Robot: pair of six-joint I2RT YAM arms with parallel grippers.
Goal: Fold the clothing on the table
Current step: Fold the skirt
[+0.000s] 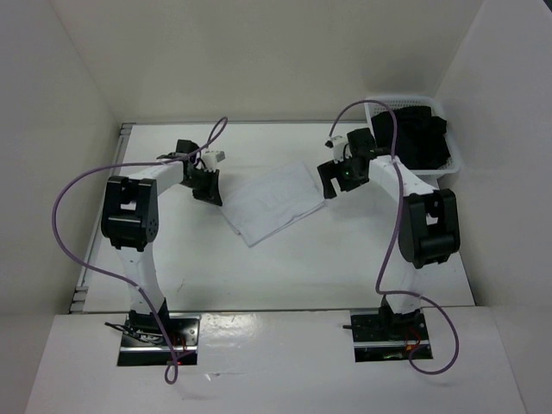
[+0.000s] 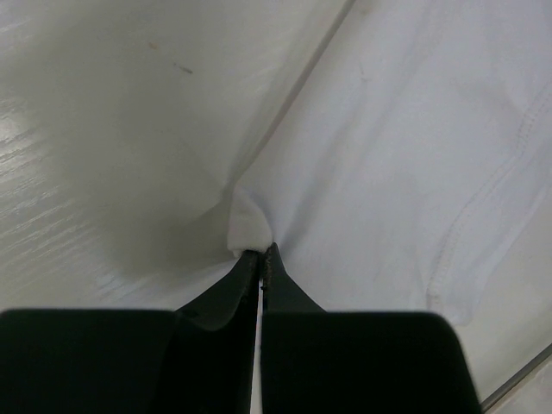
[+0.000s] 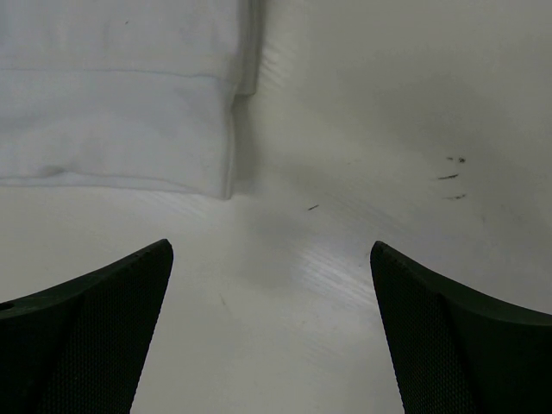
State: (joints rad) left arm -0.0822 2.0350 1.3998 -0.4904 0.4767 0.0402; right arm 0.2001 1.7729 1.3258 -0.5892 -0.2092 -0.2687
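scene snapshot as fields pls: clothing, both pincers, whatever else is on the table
clothing: white, lying flat as a rough rectangle mid-table
left pincer: shut, pinching a small bunch of fabric at the clothing's left edge
right pincer: open, over bare table just off the clothing's right corner, holding nothing
table: white, walled on three sides
basket: white, far right corner
black garment: inside the basket

A folded white garment point(image 1: 272, 203) is laid askew at the middle of the table point(image 1: 302, 259). The left gripper point(image 1: 210, 191) is placed at its left edge, seemingly touching; the right gripper point(image 1: 330, 185) is held just off its right corner. A white basket point(image 1: 455, 164) at far right is filled with black clothing point(image 1: 423, 134).
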